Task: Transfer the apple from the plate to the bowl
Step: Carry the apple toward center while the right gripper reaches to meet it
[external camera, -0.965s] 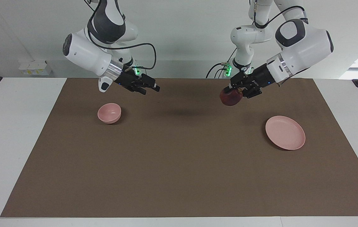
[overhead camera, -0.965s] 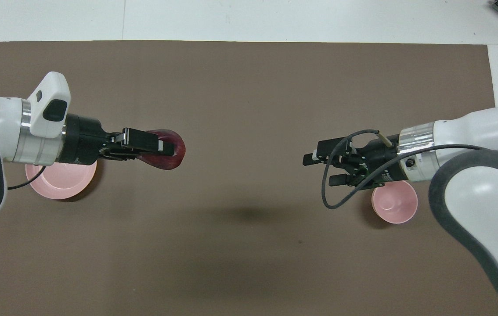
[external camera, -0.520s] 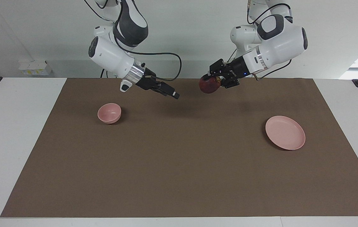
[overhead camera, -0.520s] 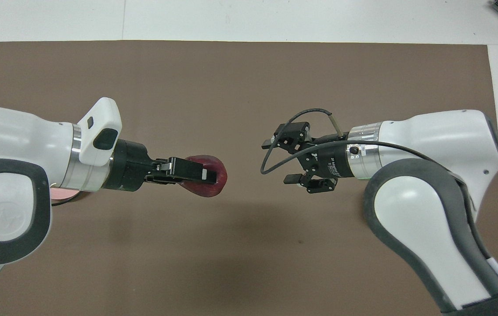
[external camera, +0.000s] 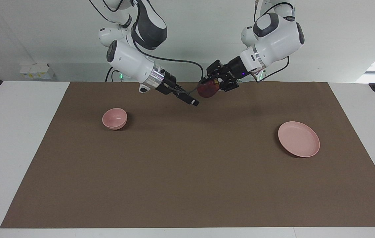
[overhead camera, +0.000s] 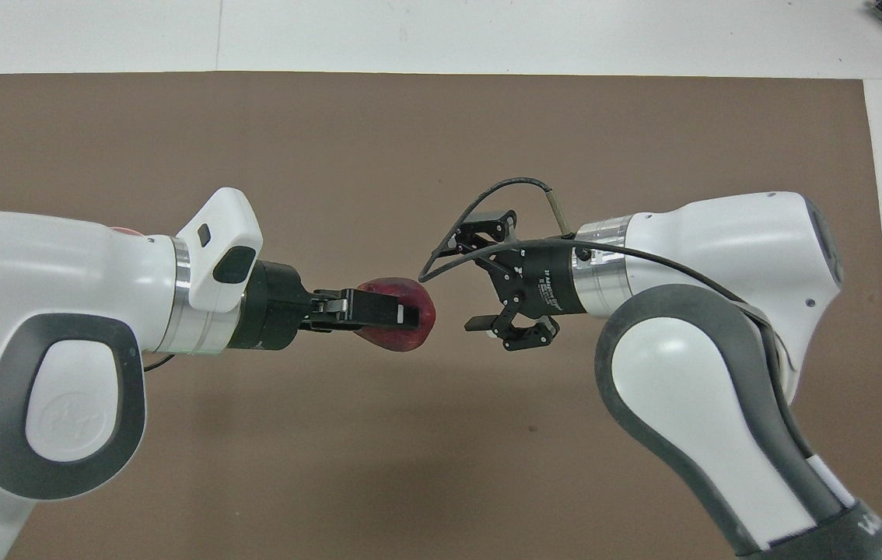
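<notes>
My left gripper is shut on the dark red apple and holds it in the air over the middle of the mat, toward the robots' edge. In the overhead view the left gripper holds the apple sideways. My right gripper is open and empty; in the overhead view it faces the apple with a small gap. The pink bowl stands empty toward the right arm's end. The pink plate lies empty toward the left arm's end. In the overhead view the arms hide the bowl and nearly all the plate.
A brown mat covers the white table. A black cable loops off the right wrist above its gripper. Nothing else stands on the mat.
Both arms have swung in toward the table's middle. The left gripper carried the apple away from the plate, and the gap to the open right gripper has shrunk to a little.
</notes>
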Robot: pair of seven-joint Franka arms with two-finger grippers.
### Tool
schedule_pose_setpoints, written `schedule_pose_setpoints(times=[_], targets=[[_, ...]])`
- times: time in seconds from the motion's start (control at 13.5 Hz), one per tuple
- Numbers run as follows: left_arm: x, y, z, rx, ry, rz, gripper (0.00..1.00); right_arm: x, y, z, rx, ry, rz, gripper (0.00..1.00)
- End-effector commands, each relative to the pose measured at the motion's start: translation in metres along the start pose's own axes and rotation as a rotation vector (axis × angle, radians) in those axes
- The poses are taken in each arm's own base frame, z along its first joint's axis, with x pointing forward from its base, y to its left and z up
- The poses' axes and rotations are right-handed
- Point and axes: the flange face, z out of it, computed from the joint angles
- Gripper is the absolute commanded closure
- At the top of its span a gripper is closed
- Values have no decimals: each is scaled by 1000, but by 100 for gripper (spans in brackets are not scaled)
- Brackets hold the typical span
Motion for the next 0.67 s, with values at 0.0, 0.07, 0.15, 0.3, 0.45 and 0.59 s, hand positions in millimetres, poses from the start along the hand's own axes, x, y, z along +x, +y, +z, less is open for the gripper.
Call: schedule_pose_setpoints(times=[0.0,0.07,0.15,0.3,0.45,0.59], targets=[[-15,4,7,-4,25,-15,100,-7,-6,2,8,-34,134,0],[-16,3,10,-2,26,-19,100,-11,-5,3,-3,-42,161,0],[-16,2,9,-2,30,-19,100,-13,-3,5,-24,-55,186,0],[-13,4,8,-2,62,-26,100,-18,-5,4,-41,-80,243,0],[-14,7,11,-2,65,-25,100,-21,-7,4,-30,-91,261,0],[-16,9,12,0,63,-43,100,-29,-5,9,-42,-96,278,0]])
